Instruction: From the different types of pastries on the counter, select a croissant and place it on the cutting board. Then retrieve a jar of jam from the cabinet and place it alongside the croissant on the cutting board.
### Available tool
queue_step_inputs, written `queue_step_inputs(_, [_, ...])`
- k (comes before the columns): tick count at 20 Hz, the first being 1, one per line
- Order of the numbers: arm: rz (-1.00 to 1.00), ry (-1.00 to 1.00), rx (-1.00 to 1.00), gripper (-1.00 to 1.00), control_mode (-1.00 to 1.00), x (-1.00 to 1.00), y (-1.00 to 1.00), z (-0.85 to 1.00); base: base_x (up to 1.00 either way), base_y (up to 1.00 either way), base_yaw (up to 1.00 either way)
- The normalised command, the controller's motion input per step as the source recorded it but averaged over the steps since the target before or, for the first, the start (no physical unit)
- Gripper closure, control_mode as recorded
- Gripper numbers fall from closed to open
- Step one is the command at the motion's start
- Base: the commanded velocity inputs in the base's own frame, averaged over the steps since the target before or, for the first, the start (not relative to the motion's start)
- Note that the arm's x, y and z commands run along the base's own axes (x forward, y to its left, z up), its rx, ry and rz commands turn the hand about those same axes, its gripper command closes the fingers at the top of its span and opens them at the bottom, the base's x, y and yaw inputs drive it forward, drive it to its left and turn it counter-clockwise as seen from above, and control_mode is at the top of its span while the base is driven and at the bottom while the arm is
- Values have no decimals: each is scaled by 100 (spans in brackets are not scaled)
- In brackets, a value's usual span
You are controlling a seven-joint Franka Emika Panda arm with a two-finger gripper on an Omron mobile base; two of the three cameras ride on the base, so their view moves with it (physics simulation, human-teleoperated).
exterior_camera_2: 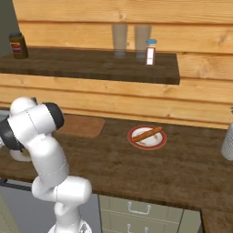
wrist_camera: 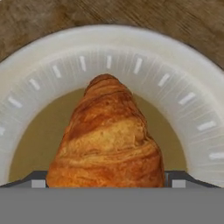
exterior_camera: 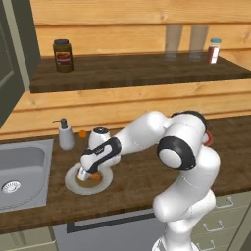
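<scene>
The croissant [wrist_camera: 107, 140], golden-brown and ridged, lies on a round pale plate [wrist_camera: 109, 43] on the dark wood counter [exterior_camera: 142, 179]. My gripper [wrist_camera: 108, 181] is down on the plate, one dark fingertip on each side of the croissant's wide end, close to its flanks; the jaws stand open. In the left base view the gripper [exterior_camera: 86, 175] reaches down onto that plate [exterior_camera: 73, 185], and a bit of the croissant [exterior_camera: 97, 176] shows beside it. The cutting board [exterior_camera_2: 82, 126] lies on the counter to the right of the arm. The olive-grey cabinet [exterior_camera: 11, 63] is at the far left. The jar of jam is out of view.
A steel sink [exterior_camera: 19, 171] and a soap dispenser [exterior_camera: 65, 135] lie left of the plate. A red-rimmed plate [exterior_camera_2: 136, 142] with a long pastry sits further right. On the dark shelf stand a brown jar [exterior_camera: 62, 55] and a blue-capped bottle [exterior_camera: 213, 51].
</scene>
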Motion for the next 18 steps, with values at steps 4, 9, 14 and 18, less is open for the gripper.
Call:
queue_step_inputs(4, [0,2,0,100,-100,15,26,-21,0,0,0])
queue_step_inputs(9, [0,-7,0,100,-100,5,-3,72,0,0,0])
queue_step_inputs(14, [0,-31,0,100,-100,54,-34,87,0,0,0])
queue_step_inputs(18, [0,-23,1,100,-100,90,-42,39,0,0,0])
